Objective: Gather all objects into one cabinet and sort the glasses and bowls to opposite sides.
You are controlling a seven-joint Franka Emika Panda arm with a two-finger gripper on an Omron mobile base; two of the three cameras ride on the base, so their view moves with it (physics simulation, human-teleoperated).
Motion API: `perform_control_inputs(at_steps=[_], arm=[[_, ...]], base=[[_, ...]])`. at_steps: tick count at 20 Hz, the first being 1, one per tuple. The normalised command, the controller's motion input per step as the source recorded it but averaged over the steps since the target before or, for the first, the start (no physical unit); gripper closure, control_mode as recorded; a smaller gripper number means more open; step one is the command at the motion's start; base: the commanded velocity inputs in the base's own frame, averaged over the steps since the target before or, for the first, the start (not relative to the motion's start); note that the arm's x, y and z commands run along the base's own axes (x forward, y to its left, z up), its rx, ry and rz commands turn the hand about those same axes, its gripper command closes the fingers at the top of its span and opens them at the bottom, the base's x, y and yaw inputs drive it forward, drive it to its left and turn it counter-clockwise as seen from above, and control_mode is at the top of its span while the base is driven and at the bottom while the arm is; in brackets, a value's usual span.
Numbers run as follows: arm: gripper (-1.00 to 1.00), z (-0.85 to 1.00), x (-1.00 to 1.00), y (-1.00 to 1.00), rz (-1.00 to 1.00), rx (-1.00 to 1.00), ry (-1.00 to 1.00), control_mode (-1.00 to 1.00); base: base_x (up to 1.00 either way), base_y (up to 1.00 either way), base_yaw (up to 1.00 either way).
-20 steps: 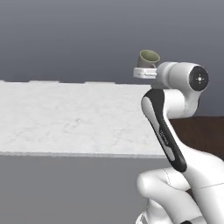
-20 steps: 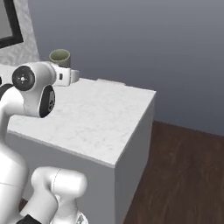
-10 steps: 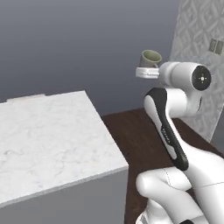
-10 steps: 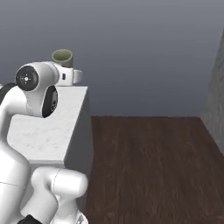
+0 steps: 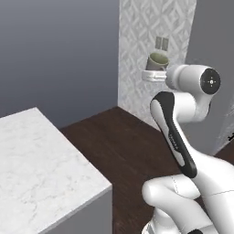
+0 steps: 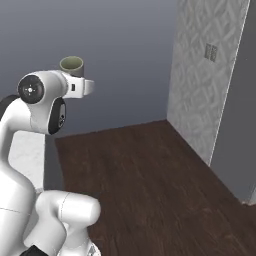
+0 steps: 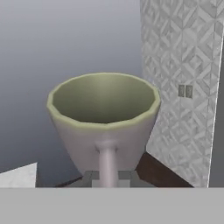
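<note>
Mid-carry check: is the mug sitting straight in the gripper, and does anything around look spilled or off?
Not quite straight. The mug sits tilted in the gripper, which is shut on its handle; its pale-green inside looks empty. The dark wood floor shows no spill.

No legible text, label, brand, number or sign in any view. Mug [image 7: 103, 121], patterned wall [image 6: 200, 75], marble counter [image 5: 41, 169], wall plate [image 6: 211, 51]: all unmarked.
</note>
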Motion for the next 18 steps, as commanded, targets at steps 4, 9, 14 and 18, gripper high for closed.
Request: perform_control_inputs(at_steps=[4,9,14,18], arm=[[1.00,0.00,0.00,0.00,0.00,0.00,0.00,1.00],[1.00,0.00,0.00,0.00,0.00,0.00,0.00,1.00],[1.00,0.00,0.00,0.00,0.00,0.00,0.00,1.00],[1.00,0.00,0.00,0.00,0.00,0.00,0.00,1.00]], base=[[0.43,-0.31,-0.62],[0.57,-0.53,-0.62],[0.66,-0.38,-0.56],[0.78,-0.54,-0.51]])
